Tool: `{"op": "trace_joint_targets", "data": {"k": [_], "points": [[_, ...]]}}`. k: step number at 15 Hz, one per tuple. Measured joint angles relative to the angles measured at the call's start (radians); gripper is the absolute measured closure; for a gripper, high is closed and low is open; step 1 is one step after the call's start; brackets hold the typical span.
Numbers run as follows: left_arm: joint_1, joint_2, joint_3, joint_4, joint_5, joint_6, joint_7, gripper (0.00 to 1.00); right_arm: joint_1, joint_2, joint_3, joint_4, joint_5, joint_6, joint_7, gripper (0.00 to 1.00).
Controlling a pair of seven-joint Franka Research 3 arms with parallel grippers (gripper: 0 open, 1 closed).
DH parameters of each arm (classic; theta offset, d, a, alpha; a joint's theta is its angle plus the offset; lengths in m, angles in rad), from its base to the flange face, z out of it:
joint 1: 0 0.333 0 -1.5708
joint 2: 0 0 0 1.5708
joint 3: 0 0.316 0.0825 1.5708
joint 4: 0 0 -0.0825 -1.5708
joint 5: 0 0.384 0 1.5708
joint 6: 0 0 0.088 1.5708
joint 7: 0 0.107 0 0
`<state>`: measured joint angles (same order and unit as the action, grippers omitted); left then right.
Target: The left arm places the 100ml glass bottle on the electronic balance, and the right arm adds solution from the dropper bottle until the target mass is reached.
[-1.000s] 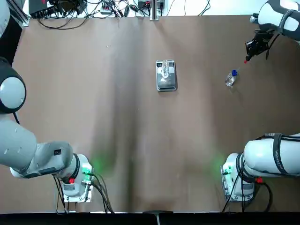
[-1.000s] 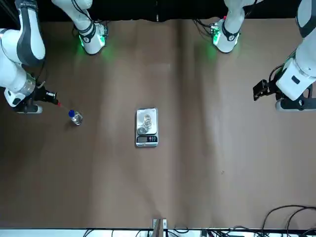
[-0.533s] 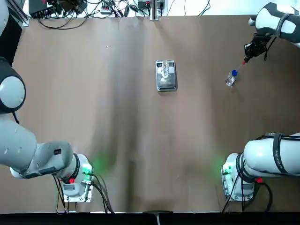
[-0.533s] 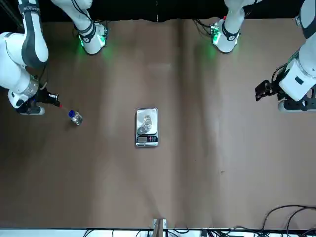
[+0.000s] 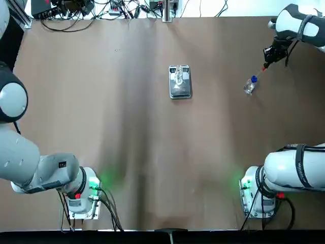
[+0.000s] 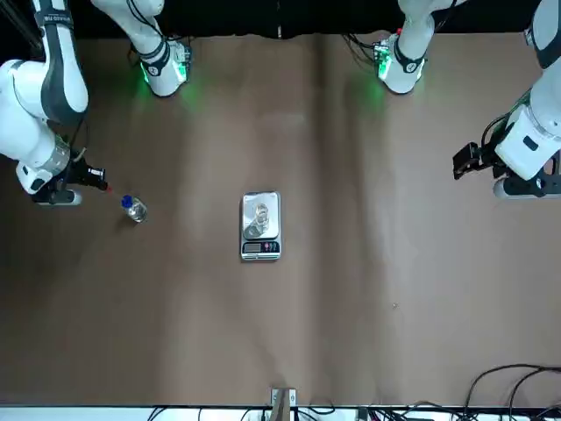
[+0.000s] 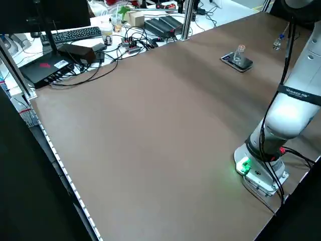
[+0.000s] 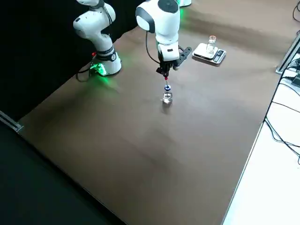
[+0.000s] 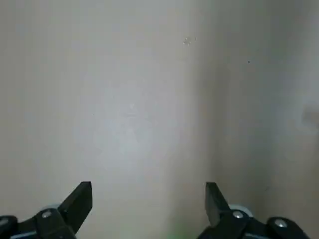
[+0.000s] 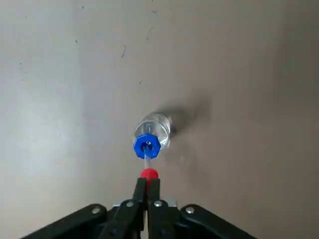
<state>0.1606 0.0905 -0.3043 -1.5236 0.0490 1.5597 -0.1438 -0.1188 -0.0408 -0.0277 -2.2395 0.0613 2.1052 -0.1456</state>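
The electronic balance (image 5: 180, 85) lies at the table's far middle, with the 100ml glass bottle (image 5: 179, 75) standing upright on its steel plate (image 6: 260, 217). To its right stands the dropper bottle (image 5: 249, 87), clear with a blue collar (image 10: 146, 145). My right gripper (image 5: 266, 57) hangs just above it, shut on the red dropper top (image 10: 148, 174). The glass stem still runs down into the collar. My left gripper (image 6: 463, 161) is far out at the table's left side, open and empty (image 9: 148, 199).
Cables, a keyboard and boxes (image 7: 100, 40) crowd the far edge beyond the brown table. Both arm bases (image 5: 81, 195) (image 5: 256, 195) with green lights sit at the near edge. Bare brown tabletop lies between the bases and the balance.
The right arm's wrist shifted slightly while its gripper stayed shut on the dropper top over the bottle. The left gripper drifted a little outward. Balance and glass bottle have not moved.
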Motion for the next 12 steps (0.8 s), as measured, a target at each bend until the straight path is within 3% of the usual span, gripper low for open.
{"op": "trace_joint_targets", "data": {"k": [12], "points": [[0.0,0.0,0.0,-0.001,0.0,0.0,0.0,0.0,0.0,0.052,0.006,-0.003,0.0,0.043,-0.001,0.95]]}}
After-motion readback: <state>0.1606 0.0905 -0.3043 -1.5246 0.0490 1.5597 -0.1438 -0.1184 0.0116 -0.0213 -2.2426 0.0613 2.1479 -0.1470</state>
